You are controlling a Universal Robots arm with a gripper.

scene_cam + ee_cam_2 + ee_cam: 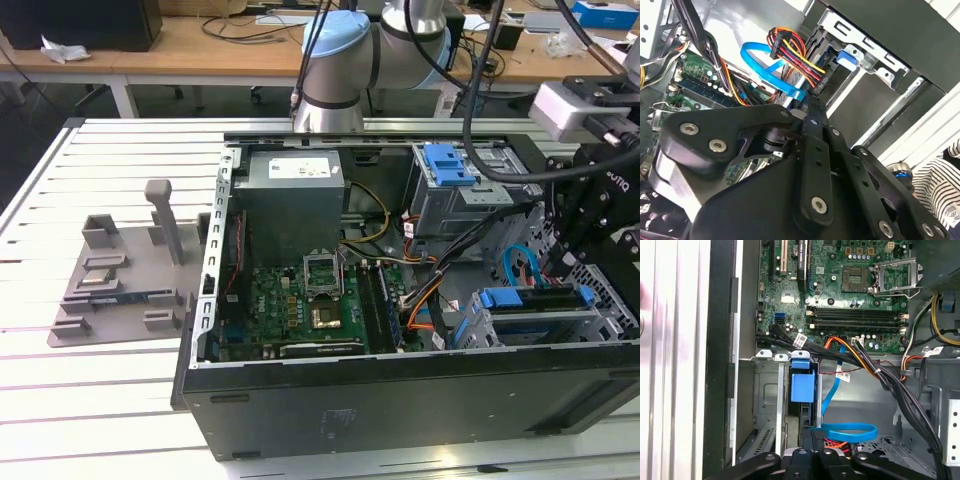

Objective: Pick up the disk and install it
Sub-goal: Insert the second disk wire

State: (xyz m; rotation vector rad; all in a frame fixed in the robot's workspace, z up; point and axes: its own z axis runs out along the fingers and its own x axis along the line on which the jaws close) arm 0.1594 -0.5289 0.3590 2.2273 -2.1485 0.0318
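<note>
The disk (530,300) sits edge-up in the metal drive cage (600,322) at the exterior view's right end of the open computer case, blue rails along its sides. In the first wrist view its blue rail tab (802,386) stands in the cage slot. In the second wrist view the same tab (847,59) shows at the cage mouth. My gripper (562,268) hangs just above the disk's near end, fingers together and holding nothing. Its tip (815,436) points at the disk's edge, and I cannot tell whether it touches. The second wrist view shows the gripper (809,107) from behind.
A blue flat cable (850,431) and a bundle of coloured power wires (797,55) loop beside the cage. The motherboard (300,305), grey power supply (290,190) and a blue latch (450,165) lie farther in. A grey fixture plate (125,275) sits outside. A striped sleeve (940,185) is nearby.
</note>
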